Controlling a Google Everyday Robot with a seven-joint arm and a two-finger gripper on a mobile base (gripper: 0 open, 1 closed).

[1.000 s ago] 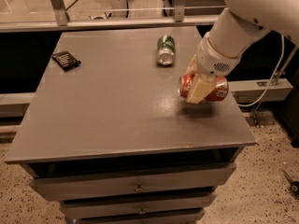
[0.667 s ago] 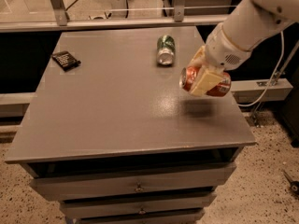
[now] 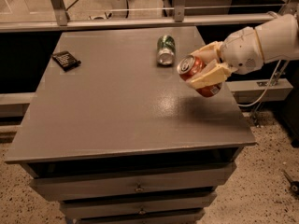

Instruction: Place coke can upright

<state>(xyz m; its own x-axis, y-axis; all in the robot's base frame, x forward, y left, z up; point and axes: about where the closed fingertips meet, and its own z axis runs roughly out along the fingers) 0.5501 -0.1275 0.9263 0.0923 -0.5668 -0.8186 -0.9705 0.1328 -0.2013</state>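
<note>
The coke can [image 3: 195, 68] is red with a silver top. It is held in the air above the right side of the grey table [image 3: 117, 101], tilted, with its top facing left toward the camera. My gripper [image 3: 207, 64] comes in from the right on a white arm. Its cream fingers [image 3: 209, 76] are shut on the coke can, one behind it and one in front.
A green can [image 3: 165, 50] lies on its side at the back of the table, left of the gripper. A small black packet [image 3: 66, 60] lies at the back left. The table's right edge is just right of the can. Drawers sit under the tabletop.
The gripper has lifted the coke can higher and turned it, so its silver top now faces more toward the camera. The arm has swung out to the right.
</note>
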